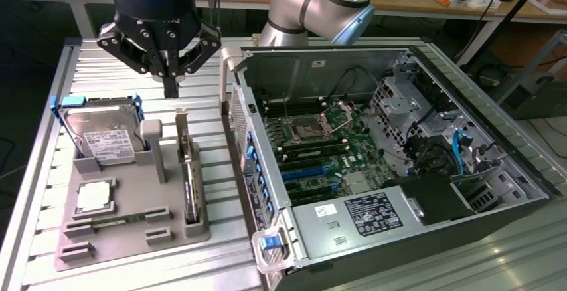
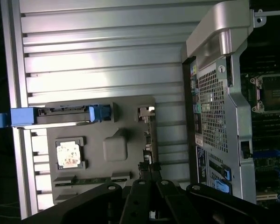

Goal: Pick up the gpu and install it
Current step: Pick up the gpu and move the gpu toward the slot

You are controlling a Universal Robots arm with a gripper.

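The gpu [image 1: 188, 175] is a thin dark card standing on edge in a slot of the grey holder [image 1: 133, 234], with its silver bracket [image 1: 182, 123] at the far end. My gripper [image 1: 170, 90] hangs high above the gpu, its fingers shut together and holding nothing. In the wrist view the gpu [image 2: 149, 135] shows edge-on along the holder [image 2: 107, 128], and my gripper [image 2: 148, 169] sits over one end of it.
A silver hard drive [image 1: 102, 137] in a blue-tabbed caddy stands in the holder beside the gpu. A square chip [image 1: 94, 198] and a memory stick [image 1: 119, 221] lie nearer. The open computer case [image 1: 390, 171] lies on the exterior view's right, its wall [image 2: 214, 116] close to the holder.
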